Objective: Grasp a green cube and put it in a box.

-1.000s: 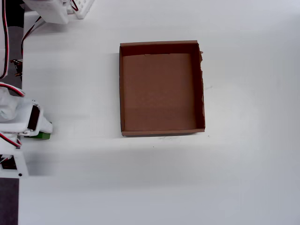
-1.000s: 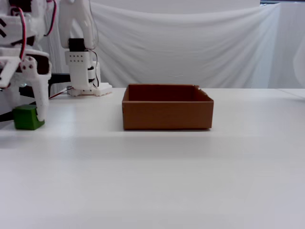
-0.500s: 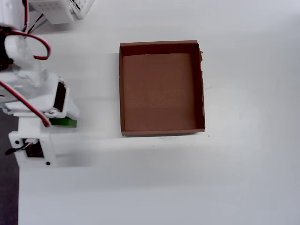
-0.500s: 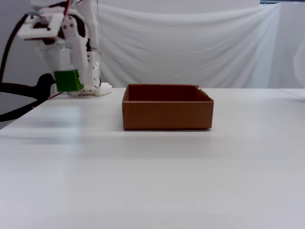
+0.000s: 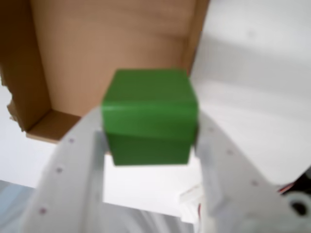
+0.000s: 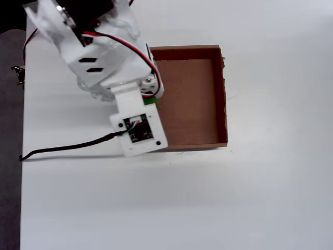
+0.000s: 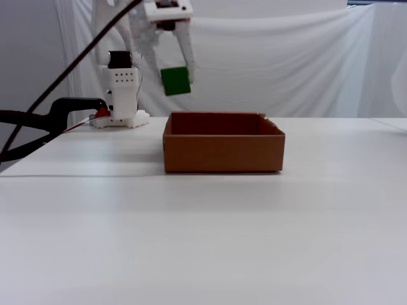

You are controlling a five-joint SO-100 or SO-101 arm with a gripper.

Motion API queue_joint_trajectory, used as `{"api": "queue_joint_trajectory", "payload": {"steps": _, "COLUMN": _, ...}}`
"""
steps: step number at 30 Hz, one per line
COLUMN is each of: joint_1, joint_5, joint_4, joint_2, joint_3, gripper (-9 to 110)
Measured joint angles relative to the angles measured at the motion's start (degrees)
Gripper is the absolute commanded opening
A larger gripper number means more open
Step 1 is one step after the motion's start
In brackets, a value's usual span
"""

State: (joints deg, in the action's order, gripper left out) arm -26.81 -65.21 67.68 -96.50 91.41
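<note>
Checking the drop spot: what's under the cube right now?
Fixed view: cube, held in the pincer, hangs above the box near its left wall. Overhead, the arm covers that part of the floor.

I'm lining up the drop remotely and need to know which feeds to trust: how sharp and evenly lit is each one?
Wrist view: the small bright-green cube and the white gripper fingers are soft and out of focus. Overhead view: sharp on the shallow brown cardboard box, but the arm hides nearly all of the cube. Fixed view: crisp, evenly lit, no glare; cube clearly above the box.
</note>
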Motion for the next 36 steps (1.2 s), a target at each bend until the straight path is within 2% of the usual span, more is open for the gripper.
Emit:
{"api": "queue_joint_trajectory", "payload": {"steps": 13, "joint_1": -10.37, "joint_5": 5.19, "joint_4": 0.18, "joint_2": 19.16, "joint_3": -9.05, "gripper": 14}}
{"api": "queue_joint_trajectory", "payload": {"steps": 22, "joint_1": -12.83, "joint_5": 7.73, "joint_4": 0.18, "joint_2": 28.48, "joint_3": -14.33, "gripper": 14}}
{"api": "queue_joint_trajectory", "payload": {"steps": 30, "joint_1": -13.10, "joint_5": 7.73, "joint_4": -0.09, "joint_2": 29.79, "joint_3": -14.41, "gripper": 14}}
{"api": "queue_joint_trajectory", "payload": {"steps": 36, "joint_1": -13.45, "joint_5": 7.73, "joint_4": -1.93, "joint_2": 29.79, "joint_3": -11.87, "gripper": 21}}
